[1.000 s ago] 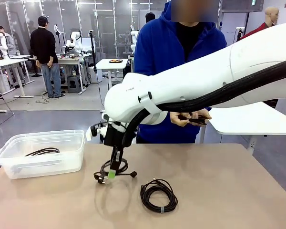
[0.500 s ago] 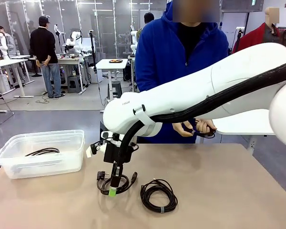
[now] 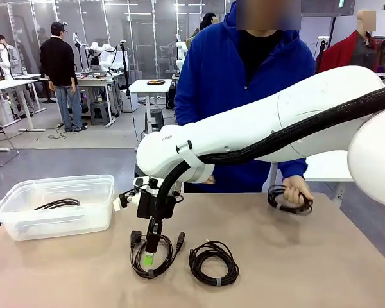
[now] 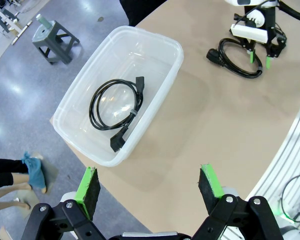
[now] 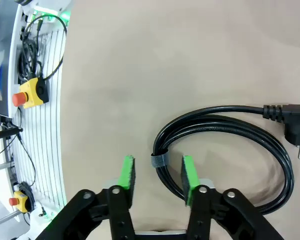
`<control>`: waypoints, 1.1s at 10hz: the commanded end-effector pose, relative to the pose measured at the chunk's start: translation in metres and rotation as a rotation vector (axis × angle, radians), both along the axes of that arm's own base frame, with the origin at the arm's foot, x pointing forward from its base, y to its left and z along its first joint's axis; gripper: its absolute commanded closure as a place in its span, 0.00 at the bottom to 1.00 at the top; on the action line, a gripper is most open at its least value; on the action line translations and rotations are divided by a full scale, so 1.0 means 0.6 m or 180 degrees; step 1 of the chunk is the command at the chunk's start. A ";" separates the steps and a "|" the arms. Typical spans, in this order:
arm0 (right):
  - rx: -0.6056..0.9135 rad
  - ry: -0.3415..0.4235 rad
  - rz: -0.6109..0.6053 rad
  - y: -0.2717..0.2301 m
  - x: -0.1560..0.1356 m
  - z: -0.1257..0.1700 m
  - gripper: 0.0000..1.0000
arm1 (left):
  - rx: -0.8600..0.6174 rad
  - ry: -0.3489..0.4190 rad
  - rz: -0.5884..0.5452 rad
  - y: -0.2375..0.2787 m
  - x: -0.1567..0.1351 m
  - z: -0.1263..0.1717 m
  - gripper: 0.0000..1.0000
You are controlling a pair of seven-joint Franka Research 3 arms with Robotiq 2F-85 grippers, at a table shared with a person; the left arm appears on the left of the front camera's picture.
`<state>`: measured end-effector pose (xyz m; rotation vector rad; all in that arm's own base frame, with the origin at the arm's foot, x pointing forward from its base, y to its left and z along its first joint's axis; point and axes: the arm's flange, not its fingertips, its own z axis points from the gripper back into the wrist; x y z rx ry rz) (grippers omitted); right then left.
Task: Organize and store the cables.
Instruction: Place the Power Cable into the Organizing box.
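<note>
— What did we see at the right tool (image 5: 157, 180)?

— Its green pads (image 5: 127, 180) stood apart and pinched nothing. The banded coil (image 5: 210, 117) lay flat on the worktop (image 3: 308, 269) directly beneath it. The strands wrapped by the small band (image 5: 159, 161) ran up between the two pads, nearer one than the other. We could not tell whether they touched it. The coil's plug (image 5: 290, 122) lay off to one side, well clear of the fingers.

— And the left tool (image 4: 150, 190)?

— We found it spread wide and empty, hanging above the worktop's edge. Below and ahead of it stood the clear bin (image 4: 157, 107), and the stored coil (image 4: 135, 107) lay flat on its floor.

— Were there other cables near the right tool?

— Yes. A second coil (image 3: 196, 262) lay on the worktop just beside the banded one, on the side away from the bin. We could not tell whether the two touched. Well beyond the tool, at the worktop's far edge, a person's hand (image 3: 298, 190) gripped the held coil (image 3: 279, 199), which was still above the surface there.
</note>
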<state>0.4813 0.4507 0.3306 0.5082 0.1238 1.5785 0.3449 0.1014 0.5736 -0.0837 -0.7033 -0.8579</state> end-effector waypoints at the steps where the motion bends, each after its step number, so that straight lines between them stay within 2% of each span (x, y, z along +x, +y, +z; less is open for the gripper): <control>1: -0.0043 0.0039 -0.0074 0.007 -0.002 0.003 0.16 | 0.0033 0.0006 0.0060 -0.003 -0.002 0.002 0.00; 2: -0.0037 0.0021 -0.0083 0.006 -0.002 0.006 0.04 | 0.0033 0.0006 0.0060 -0.003 -0.002 0.002 0.00; 3: -0.0043 0.0016 -0.0078 0.006 -0.001 0.005 0.00 | 0.0033 0.0006 0.0060 -0.003 -0.002 0.002 0.00; 6: -0.0114 0.0023 -0.0073 0.014 0.001 0.008 0.00 | 0.0033 0.0006 0.0060 -0.003 -0.002 0.002 0.00; 9: -0.0083 -0.0157 -0.0112 0.015 0.006 0.028 0.00 | 0.0033 0.0006 0.0060 -0.003 -0.002 0.002 0.00; 11: -0.0049 -0.0338 -0.0027 0.015 0.000 0.071 0.00 | 0.0033 0.0006 0.0060 -0.003 -0.002 0.002 0.00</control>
